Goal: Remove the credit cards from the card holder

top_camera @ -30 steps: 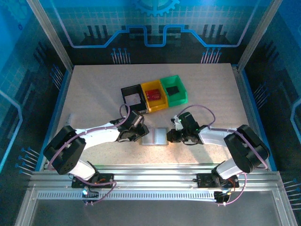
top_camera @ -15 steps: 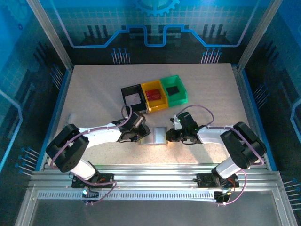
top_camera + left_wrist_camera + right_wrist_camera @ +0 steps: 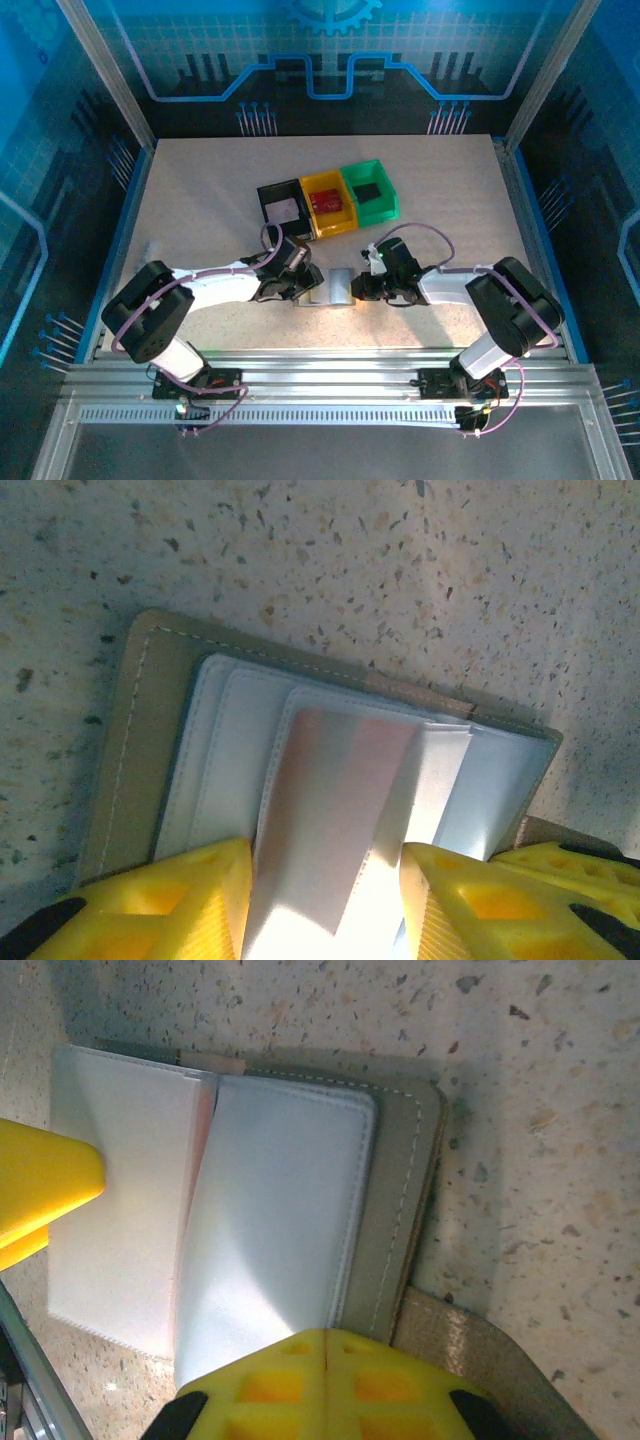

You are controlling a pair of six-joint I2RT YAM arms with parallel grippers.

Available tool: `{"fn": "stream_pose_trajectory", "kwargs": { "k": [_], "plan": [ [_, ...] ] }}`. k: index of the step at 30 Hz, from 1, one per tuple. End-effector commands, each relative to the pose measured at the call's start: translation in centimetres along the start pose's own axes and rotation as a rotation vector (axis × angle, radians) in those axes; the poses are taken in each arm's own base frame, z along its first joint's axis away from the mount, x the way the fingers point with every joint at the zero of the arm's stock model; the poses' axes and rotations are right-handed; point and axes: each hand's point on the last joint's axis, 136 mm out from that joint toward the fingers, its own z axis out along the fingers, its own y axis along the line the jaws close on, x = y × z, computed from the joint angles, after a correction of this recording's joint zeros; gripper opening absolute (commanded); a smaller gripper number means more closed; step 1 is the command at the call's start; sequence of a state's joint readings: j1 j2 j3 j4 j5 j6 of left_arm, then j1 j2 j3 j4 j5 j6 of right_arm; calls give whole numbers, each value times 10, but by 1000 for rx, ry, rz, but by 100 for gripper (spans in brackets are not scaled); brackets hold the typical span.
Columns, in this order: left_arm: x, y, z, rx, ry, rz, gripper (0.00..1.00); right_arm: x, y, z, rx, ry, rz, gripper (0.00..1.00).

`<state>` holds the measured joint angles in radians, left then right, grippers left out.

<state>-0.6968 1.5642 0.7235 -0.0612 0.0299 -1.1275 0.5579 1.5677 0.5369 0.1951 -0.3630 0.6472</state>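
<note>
Since a second ago my left hand point(image 3: 304, 288) has crept right, closer against the holder point(image 3: 338, 287), which now looks narrower from above. The holder lies open on the bench point(image 3: 200, 200), near the front edge, between my two hands.

Left wrist view: the left hand point(image 3: 325, 880) is partly closed, with a pale sleeve point(image 3: 300, 880) filling the gap between the two fingers point(image 3: 190, 900) and rising off the holder point(image 3: 140, 740). A pinkish card point(image 3: 340, 790) sits inside that sleeve.

Right wrist view: the right hand point(image 3: 325, 1370) is fully closed, fingers pressed together with nothing between them, at the near edge of the holder point(image 3: 395, 1210). A thin pink card edge point(image 3: 203, 1150) shows between two sleeves.

Seen from above, the right hand point(image 3: 362, 288) touches the holder's right side.
</note>
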Motion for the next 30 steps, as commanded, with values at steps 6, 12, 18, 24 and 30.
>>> {"fn": "stream_pose_trajectory", "kwargs": {
  "k": [6, 12, 18, 24, 30],
  "plan": [
    [4, -48, -7, 144, 41, -5, 44, 13, -4, 7, 4, 42, 16, 0],
    [7, -74, -11, 191, 51, 9, 44, 13, -2, 10, -18, 47, 20, 0],
    [14, -86, -9, 211, 77, 20, 44, 12, 1, 9, -36, 36, 23, 0],
    [6, -82, -22, 184, 26, 43, 45, 3, 2, -8, -44, -18, 39, 0],
    [-5, -38, -22, 96, -1, 41, 46, -6, 5, -26, 13, -43, -8, 0]
  ]
}}
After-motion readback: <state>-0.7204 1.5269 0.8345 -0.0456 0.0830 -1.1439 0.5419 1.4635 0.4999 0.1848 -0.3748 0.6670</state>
